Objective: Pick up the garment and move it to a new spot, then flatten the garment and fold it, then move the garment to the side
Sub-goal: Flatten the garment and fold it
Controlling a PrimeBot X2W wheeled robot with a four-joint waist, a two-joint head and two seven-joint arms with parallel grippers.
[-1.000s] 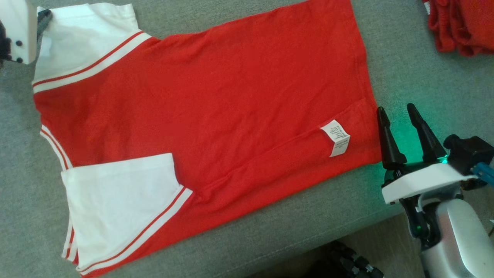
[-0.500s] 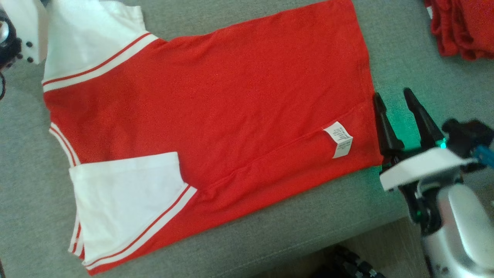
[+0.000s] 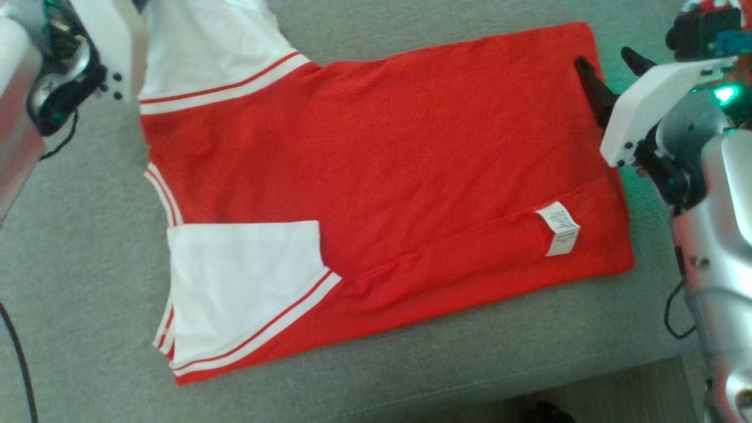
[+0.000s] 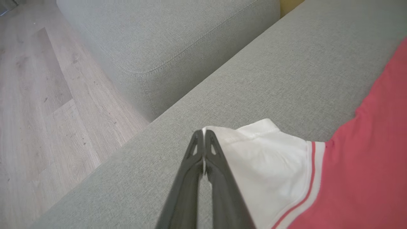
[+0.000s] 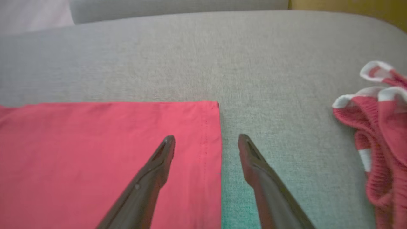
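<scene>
Though near garment [image 3: 382, 176], red heap [image 5: 384, 133] apart

The garment's far sleeve [image 3: 205, 47] runs off the top edge, probably near its cuff

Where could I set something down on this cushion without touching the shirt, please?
Bare cushion lies left of the shirt, along the front edge below it, and in a strip beyond its far side. The right end is crowded: the open right tool straddles the shirt's edge, with a red pile beyond.
</scene>
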